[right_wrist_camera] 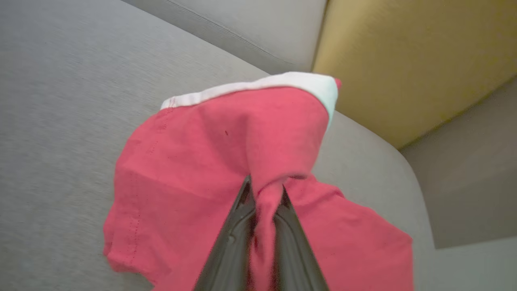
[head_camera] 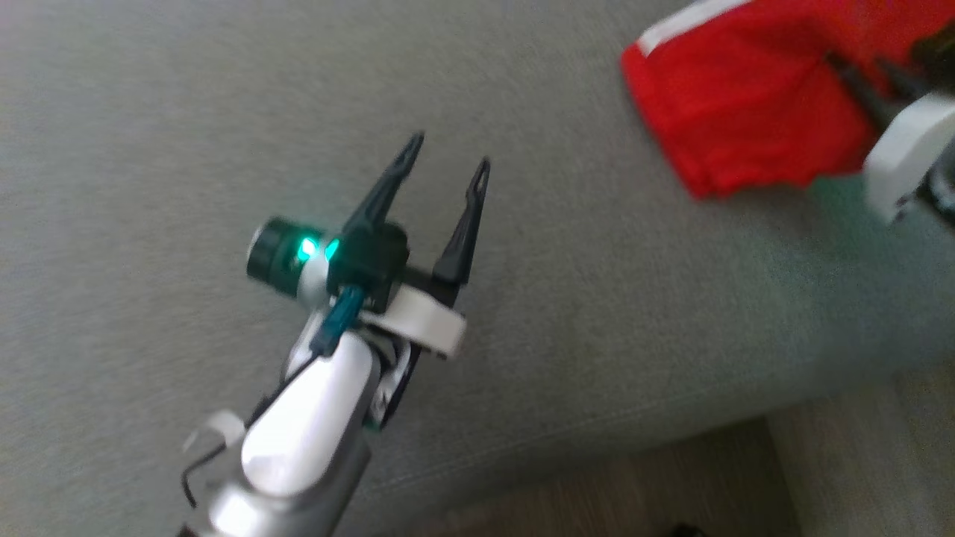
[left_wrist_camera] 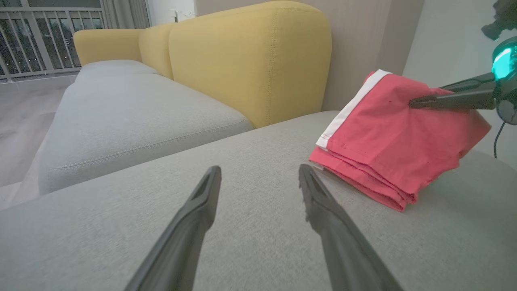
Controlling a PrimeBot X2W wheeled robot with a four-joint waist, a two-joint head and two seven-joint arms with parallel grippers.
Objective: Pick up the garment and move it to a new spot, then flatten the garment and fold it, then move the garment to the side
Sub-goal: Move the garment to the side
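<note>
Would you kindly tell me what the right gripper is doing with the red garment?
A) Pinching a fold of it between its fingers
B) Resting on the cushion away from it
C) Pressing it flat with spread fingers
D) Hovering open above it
A: in the right wrist view the right gripper has a bunched fold of the garment clamped between its two fingers.

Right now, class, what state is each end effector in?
Left end effector: open, holding nothing.
Right end effector: closed, holding the garment.
</note>
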